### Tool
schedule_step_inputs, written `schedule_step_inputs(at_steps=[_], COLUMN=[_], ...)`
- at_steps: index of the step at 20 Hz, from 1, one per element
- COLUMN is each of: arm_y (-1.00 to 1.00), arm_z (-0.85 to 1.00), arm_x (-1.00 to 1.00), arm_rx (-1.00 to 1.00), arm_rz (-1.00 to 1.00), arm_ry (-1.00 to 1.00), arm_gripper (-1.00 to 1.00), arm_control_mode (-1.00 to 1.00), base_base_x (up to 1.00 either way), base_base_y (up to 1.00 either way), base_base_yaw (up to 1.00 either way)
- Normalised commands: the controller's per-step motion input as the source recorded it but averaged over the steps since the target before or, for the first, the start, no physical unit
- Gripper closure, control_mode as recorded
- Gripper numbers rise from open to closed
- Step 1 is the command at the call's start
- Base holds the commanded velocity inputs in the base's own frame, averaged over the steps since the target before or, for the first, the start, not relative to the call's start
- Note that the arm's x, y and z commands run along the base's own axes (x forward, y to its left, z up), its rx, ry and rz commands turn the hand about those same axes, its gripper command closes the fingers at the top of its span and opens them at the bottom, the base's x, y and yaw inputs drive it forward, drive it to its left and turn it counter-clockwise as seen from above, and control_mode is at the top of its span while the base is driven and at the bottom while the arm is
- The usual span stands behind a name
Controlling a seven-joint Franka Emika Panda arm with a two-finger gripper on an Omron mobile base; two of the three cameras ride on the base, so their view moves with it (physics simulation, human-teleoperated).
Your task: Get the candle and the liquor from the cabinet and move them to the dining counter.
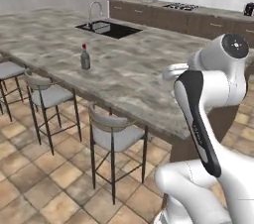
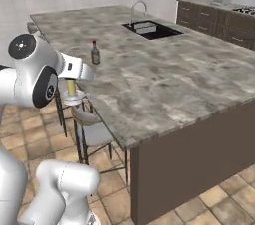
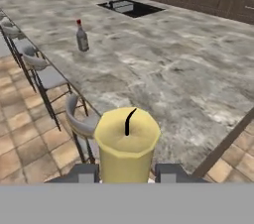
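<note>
— Jaws first: what are they doing?
— Clenched on the pale-yellow pillar candle [image 3: 127, 141]. From the hand view, the two-finger gripper [image 3: 127, 172] has a dark finger tip on each side of the candle's body, and the black wick points up at the camera. In the right base view the candle [image 2: 71, 87] hangs below the white hand, standing in its small shallow white saucer-like holder [image 2: 73, 98].
— Where is it relative to the island?
— Off the near edge of the large grey-brown veined marble dining counter [image 2: 164, 74], above a grey-seated metal-legged stool [image 2: 92, 132], not resting on anything.
— And the bottle?
— The small dark grey glass liquor bottle with the red cap [image 1: 85, 58] stands upright on the marble top, near the stool side, well apart from the candle. It also shows in the hand view [image 3: 82, 36].
— Anything else on that top?
— A dark sunken sink [image 1: 109, 28] with a curved silver tap [image 1: 94, 10], beyond the bottle. More stools [image 1: 47, 96] line the near side over a brown tiled floor [image 1: 30, 178].
</note>
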Motion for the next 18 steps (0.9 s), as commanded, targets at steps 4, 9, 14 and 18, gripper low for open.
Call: schedule_step_inputs(at_steps=[4, 9, 14, 18], arm_y=[0.00, 0.00, 0.00, 0.00], arm_z=[0.00, 0.00, 0.00, 0.00], arm_x=[0.00, 0.00, 0.00, 0.00], arm_rx=[0.00, 0.00, 0.00, 0.00], arm_rz=[0.00, 0.00, 0.00, 0.00], arm_ry=[0.00, 0.00, 0.00, 0.00], arm_gripper=[1.00, 1.00, 1.00, 1.00], arm_control_mode=[1.00, 1.00, 1.00, 1.00], base_base_x=[0.38, 0.08, 0.09, 0.17], base_base_y=[1.00, 1.00, 0.97, 0.92], base_base_yaw=[-0.45, -0.44, -0.42, -0.42])
